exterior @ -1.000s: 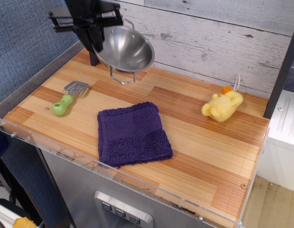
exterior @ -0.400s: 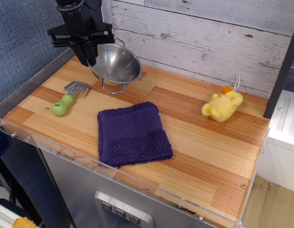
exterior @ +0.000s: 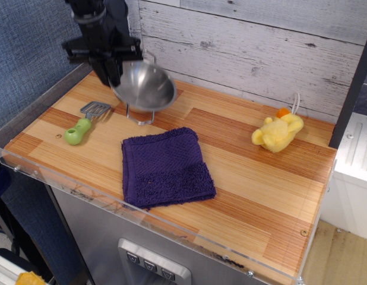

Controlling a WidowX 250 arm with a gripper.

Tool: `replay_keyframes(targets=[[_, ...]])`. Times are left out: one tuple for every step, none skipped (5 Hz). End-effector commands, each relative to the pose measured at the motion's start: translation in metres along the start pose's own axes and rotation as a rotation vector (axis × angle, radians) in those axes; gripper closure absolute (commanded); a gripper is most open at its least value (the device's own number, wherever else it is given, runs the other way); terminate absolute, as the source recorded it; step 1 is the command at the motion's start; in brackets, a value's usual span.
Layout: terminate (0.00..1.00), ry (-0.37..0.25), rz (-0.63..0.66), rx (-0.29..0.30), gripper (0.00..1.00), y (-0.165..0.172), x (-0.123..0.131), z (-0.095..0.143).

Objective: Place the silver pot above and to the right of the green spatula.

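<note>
The silver pot (exterior: 145, 86) is a shiny round steel bowl, tilted, held just above the wooden table at the back left. One wire loop handle hangs down below it and nearly touches the table. My black gripper (exterior: 110, 72) is shut on the pot's left rim. The green spatula (exterior: 84, 123) lies flat on the table to the lower left of the pot, its lime handle toward the front and its grey slotted head toward the back.
A purple towel (exterior: 165, 166) lies in the middle of the table. A yellow plush duck (exterior: 277, 132) sits at the back right. A grey plank wall (exterior: 260, 47) runs behind. A clear raised lip (exterior: 142, 214) edges the table's front.
The gripper has come down and a little left with the pot, from high above the table to just over it beside the spatula's head.
</note>
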State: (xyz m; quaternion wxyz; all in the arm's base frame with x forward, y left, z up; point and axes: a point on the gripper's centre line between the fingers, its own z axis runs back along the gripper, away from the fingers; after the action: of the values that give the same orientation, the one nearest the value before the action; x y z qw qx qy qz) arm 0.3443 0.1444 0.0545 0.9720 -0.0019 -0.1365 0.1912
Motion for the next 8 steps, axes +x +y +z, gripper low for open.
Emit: replay_keyframes(targets=[[0.0,-0.075,-0.031,0.011,1.0,0.002,-0.001,-0.004],[0.0,-0.067,-0.037,0.022,1.0,0.001,-0.002,-0.006],[0.0,-0.068,0.04,0.004,0.0,0.001,-0.003,-0.005],[0.0,-0.058,0.056,0.048,0.0,0.003,-0.004,-0.002],[0.0,-0.046,0.061,0.056,0.0,0.002,-0.004,-0.001],[0.0,-0.044,0.054,0.067,0.0,0.001,-0.004,0.001],[0.0,-0.05,0.056,0.074,0.0,0.0,-0.003,0.005],[0.0,-0.062,0.049,0.079,0.0,-0.001,0.0,0.011]])
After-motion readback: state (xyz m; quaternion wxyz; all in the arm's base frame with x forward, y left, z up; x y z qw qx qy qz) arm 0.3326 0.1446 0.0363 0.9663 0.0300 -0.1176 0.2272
